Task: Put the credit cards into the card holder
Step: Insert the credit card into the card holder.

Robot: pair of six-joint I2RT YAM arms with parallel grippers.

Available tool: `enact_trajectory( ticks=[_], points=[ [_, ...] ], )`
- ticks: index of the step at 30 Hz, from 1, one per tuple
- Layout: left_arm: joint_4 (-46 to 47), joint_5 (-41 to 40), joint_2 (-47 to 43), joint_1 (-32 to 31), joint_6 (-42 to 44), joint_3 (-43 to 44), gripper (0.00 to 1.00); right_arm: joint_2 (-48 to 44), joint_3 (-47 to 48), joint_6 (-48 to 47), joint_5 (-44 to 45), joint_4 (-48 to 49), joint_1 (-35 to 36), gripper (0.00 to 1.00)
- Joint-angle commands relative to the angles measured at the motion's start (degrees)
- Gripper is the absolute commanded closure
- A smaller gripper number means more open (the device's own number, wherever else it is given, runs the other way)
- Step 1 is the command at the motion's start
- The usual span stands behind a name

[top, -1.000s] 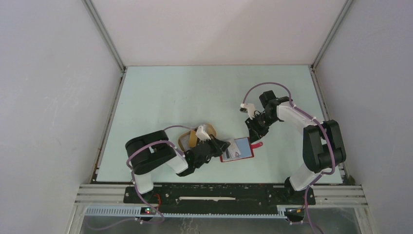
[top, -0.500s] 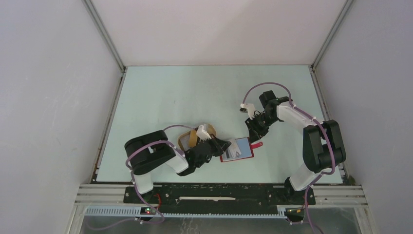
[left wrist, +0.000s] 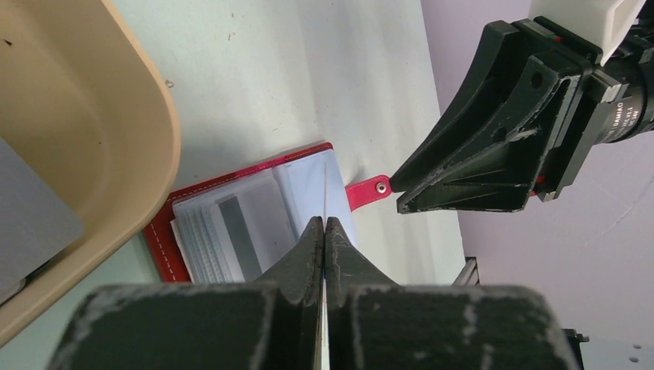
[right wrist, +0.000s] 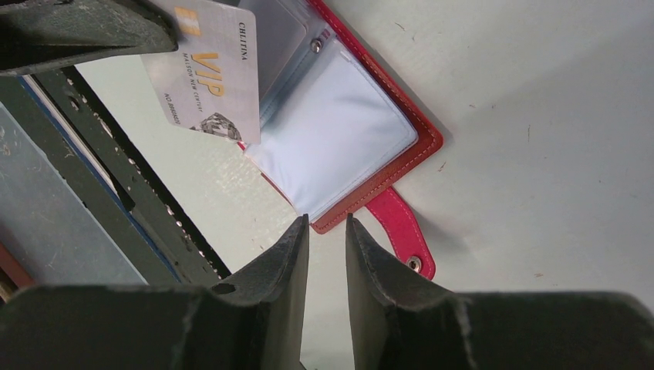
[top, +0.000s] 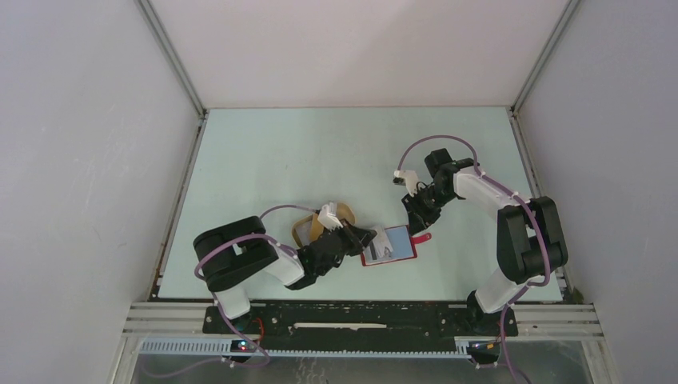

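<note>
The red card holder [top: 389, 246] lies open on the table, its clear pockets [right wrist: 339, 131] facing up and its snap tab [right wrist: 401, 231] sticking out to the right. My left gripper [top: 369, 238] is shut on a silvery credit card [right wrist: 208, 77] printed with gold "VIP". The card hangs slanted over the holder's left pockets and shows edge-on [left wrist: 325, 185] in the left wrist view. My right gripper [right wrist: 326, 223] stands open a little at the holder's right corner, beside the tab, with nothing between its fingers.
A beige oval tray [left wrist: 77, 154] sits just left of the holder, partly under my left arm, with a grey card [left wrist: 31, 223] lying in it. The black rail with the arm bases [top: 360, 316] runs close along the table's near edge.
My left arm's elbow has swung slightly left, and the gripper with the card has edged up a little over the holder. The right arm has not moved.
</note>
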Motion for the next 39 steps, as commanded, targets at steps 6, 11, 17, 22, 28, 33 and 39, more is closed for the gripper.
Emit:
enact_trajectory(
  ticks=[6,11,17,22,28,33,39],
  points=[
    [-3.0,-2.6,-0.8,-0.2,0.3,0.2,1.00,0.3,2.1,0.0,0.1,-0.4,0.5,0.68],
    [-3.3,-1.9,0.4,-0.2,0.0,1.0,1.00,0.3,2.1,0.1,0.1,-0.5,0.5,0.68],
    [-4.2,-1.2,1.1,-0.2,-0.8,1.5,1.00,0.2,2.1,0.0,0.1,-0.5,0.5,0.68],
    [-4.9,-0.2,2.6,-0.2,-2.3,2.4,1.00,0.1,2.1,0.0,0.0,-0.5,0.5,0.68],
    [-5.7,0.6,3.9,-0.2,-3.4,3.6,1.00,0.1,2.1,0.0,-0.1,-0.6,0.5,0.69],
    [-6.4,1.4,4.4,-0.2,-3.5,4.4,1.00,0.0,2.1,0.0,-0.1,-0.6,0.5,0.69],
    [-8.8,1.4,3.8,-0.2,-3.5,4.6,1.00,0.1,2.1,0.0,-0.1,-0.6,0.5,0.69]
  ],
)
